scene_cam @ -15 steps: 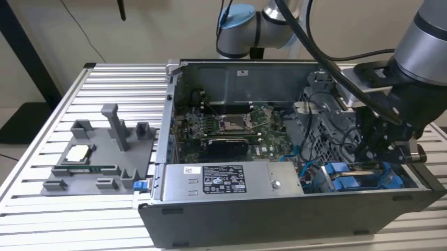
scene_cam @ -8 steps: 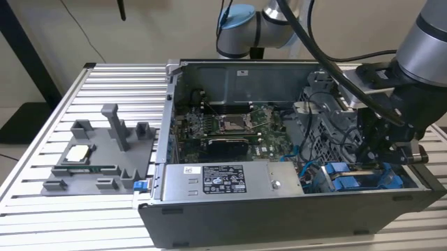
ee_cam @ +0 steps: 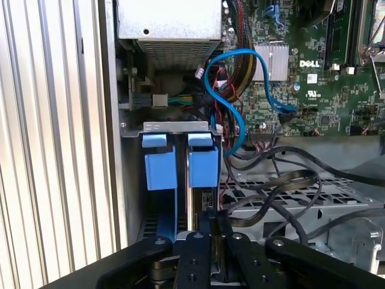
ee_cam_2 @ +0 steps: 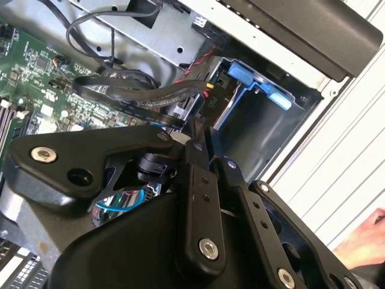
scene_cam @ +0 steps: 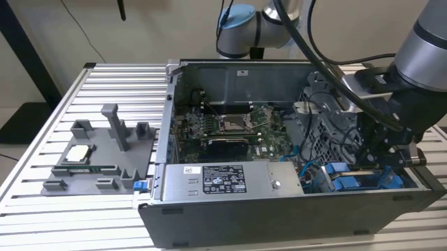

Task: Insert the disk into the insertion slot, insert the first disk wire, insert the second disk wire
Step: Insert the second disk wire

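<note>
While the black two-fingered gripper (ee_cam: 213, 232) hangs inside the open grey computer case (scene_cam: 293, 214), its jaws are closed on the end of a black disk wire at the silver-grey disk in its bright blue plastic carrier (ee_cam: 201, 165), seated in the dark grey metal insertion slot (ee_cam: 171, 127).

The flat silver-grey disk in its bright blue plastic carrier (ee_cam: 201, 174) stands on edge. It sits inside the narrow dark grey metal insertion slot (ee_cam: 133, 180), blue tabs showing at the bay's mouth.
</note>
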You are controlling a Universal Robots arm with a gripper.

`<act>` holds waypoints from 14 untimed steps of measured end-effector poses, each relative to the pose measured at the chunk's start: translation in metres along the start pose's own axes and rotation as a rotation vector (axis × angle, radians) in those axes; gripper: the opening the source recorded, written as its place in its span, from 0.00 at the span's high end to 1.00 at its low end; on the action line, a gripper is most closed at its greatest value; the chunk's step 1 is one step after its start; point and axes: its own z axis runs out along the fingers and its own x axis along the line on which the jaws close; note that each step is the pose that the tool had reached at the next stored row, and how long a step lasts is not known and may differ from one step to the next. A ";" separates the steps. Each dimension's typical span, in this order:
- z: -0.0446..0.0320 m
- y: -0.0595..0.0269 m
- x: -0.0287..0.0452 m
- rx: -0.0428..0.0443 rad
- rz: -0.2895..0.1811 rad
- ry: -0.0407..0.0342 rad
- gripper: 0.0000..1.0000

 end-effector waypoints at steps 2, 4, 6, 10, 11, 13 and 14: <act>0.0011 0.0000 0.0001 0.0004 0.000 -0.0015 0.84; 0.0021 -0.0002 0.0002 0.0005 0.001 -0.0071 0.84; 0.0031 -0.0008 0.0002 0.0002 0.001 -0.0139 0.84; 0.0047 -0.0042 0.0002 0.0000 0.002 -0.0203 0.84; 0.0050 -0.0048 0.0003 -0.0001 0.002 -0.0201 0.84; 0.0060 -0.0051 0.0004 0.0001 0.002 -0.0199 0.84; 0.0069 -0.0051 0.0005 0.0001 0.002 -0.0196 0.84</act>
